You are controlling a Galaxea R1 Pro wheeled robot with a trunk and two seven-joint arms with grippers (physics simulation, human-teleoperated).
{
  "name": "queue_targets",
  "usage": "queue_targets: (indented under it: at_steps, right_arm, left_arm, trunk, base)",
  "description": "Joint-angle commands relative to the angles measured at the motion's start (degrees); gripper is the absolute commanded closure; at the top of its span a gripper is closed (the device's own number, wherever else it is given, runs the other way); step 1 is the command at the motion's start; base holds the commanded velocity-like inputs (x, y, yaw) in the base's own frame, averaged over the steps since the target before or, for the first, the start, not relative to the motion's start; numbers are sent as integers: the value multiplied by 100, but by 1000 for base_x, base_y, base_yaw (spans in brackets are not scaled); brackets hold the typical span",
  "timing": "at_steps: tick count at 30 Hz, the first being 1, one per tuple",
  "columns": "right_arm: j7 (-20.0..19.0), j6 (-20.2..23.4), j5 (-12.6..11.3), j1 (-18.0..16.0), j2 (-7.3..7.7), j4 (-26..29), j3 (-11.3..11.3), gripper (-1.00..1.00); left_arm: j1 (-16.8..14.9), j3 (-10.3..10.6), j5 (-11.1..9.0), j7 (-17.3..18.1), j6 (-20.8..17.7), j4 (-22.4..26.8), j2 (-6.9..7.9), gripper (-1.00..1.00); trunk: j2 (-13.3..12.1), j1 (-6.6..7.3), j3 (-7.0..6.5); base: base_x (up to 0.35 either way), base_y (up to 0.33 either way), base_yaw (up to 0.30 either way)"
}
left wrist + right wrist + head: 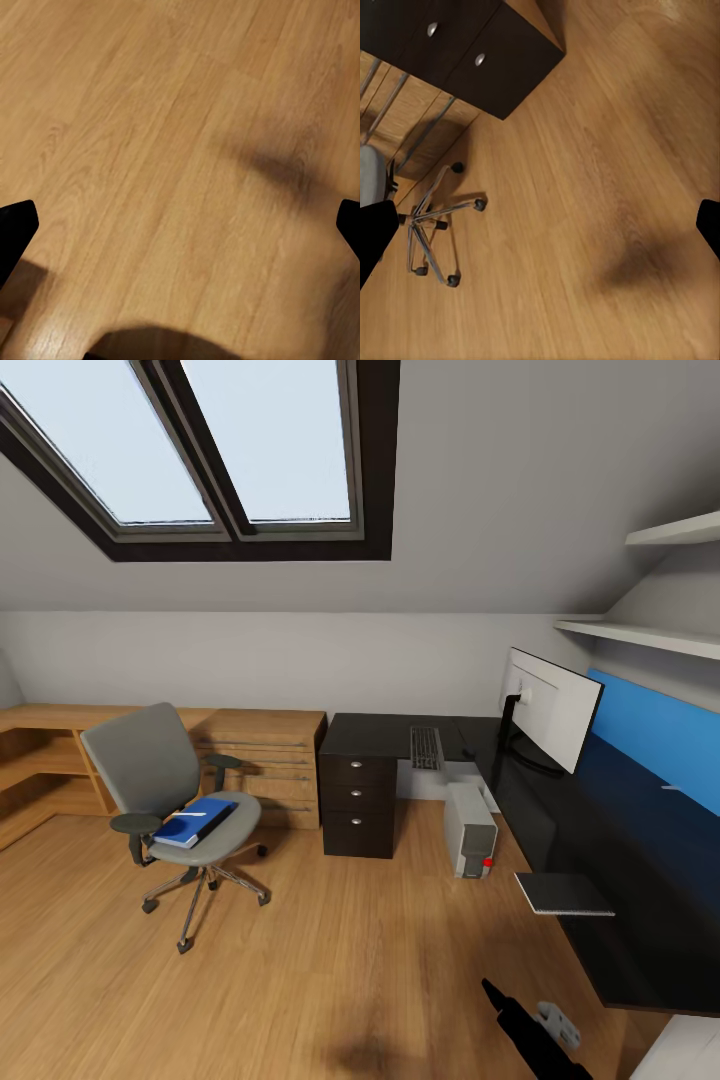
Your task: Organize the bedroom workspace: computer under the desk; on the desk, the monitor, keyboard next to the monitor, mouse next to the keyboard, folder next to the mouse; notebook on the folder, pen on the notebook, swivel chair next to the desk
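At the far left, a low oak chest (262, 765) runs along the far wall. In front of it the swivel chair (165, 790) stands on the wooden floor (330, 950), well apart from the desk. The blue folder (192, 824) lies on its seat with a white pen-like thing (189, 815) on top.

Right of the chest stands the desk's dark drawer unit (357, 805), and the glossy black surface (580, 840) stretches from there along the right wall. The keyboard (426, 747) lies on the far part of this surface, left of the monitor (548, 707). The computer (470, 830) stands on the floor under the desk. A dark notebook (562, 893) lies at the near edge, partly overhanging.

Near right, a dark arm (525, 1030) reaches in. Both wrist views look down at the floor. The left gripper (180, 225) has its fingers (15, 225) spread wide, holding nothing; the right gripper (540, 225) has its fingers (375, 229) spread wide too, above the open floor.
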State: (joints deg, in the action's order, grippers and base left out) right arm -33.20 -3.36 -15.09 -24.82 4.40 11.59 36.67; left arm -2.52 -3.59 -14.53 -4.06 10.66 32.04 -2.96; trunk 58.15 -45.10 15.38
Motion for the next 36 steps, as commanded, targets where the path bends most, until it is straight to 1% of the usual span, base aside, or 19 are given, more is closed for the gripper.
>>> queue_targets:
  at_steps: [1, 7, 17, 18, 21, 23, 25, 31, 33, 34, 36]
  right_arm:
    - [-21, -13, -28, -5, 2, 7, -1, -100]
    - [-5, 1, -29, -5, -16, 245, 0, -100]
    - [23, 7, -35, -5, -97, 676, -2, -100]
    - [27, 13, -43, -5, -101, 718, -2, -100]
    - [31, 105, -172, -5, -109, 855, -2, -100]
    - [27, 217, -336, -5, -109, 896, -2, -100]
    - [21, 371, -576, -5, -108, 922, -2, -100]
    - [10, 896, -1484, -5, -94, 956, -5, -100]
    - [9, 1029, -1748, -5, -89, 960, -7, -100]
    - [8, 1128, -1945, -5, -82, 963, -12, -100]
    - [8, 1204, -2078, -5, -78, 964, -15, -100]
  left_arm:
    - [-3, -9, -41, 2, 15, -2, -3, -100]
    - [-3, -21, -41, 2, 15, -4, -3, -100]
    - [-3, -21, -41, 2, 15, -86, -3, -100]
    - [-3, -20, -41, 2, 15, -93, -3, -100]
    - [-3, -21, -41, 2, 15, -108, -3, -100]
    - [-3, -25, -41, 2, 15, -112, -3, -100]
    - [-3, -32, -41, 2, 15, -118, -3, -100]
    - [-3, -47, -41, 2, 15, -124, 3, -100]
    - [-3, -50, -41, 2, 15, -125, 4, -100]
    - [-3, -51, -41, 2, 15, -125, 5, -100]
    - [-3, -52, -41, 2, 15, -126, 5, -100]
  trunk:
    - [5, 0, 7]
    - [5, 0, 7]
    - [5, 0, 7]
    - [5, 0, 7]
    - [5, 0, 7]
    - [5, 0, 7]
    - [5, 0, 7]
    - [5, 0, 7]
    - [5, 0, 7]
    - [5, 0, 7]
    - [5, 0, 7]
  base:
    - [0, 0, 0]
    - [0, 0, 0]
    - [0, 0, 0]
    - [0, 0, 0]
    - [0, 0, 0]
    - [0, 0, 0]
    - [0, 0, 0]
    - [0, 0, 0]
    - [0, 0, 0]
    - [0, 0, 0]
    - [0, 0, 0]
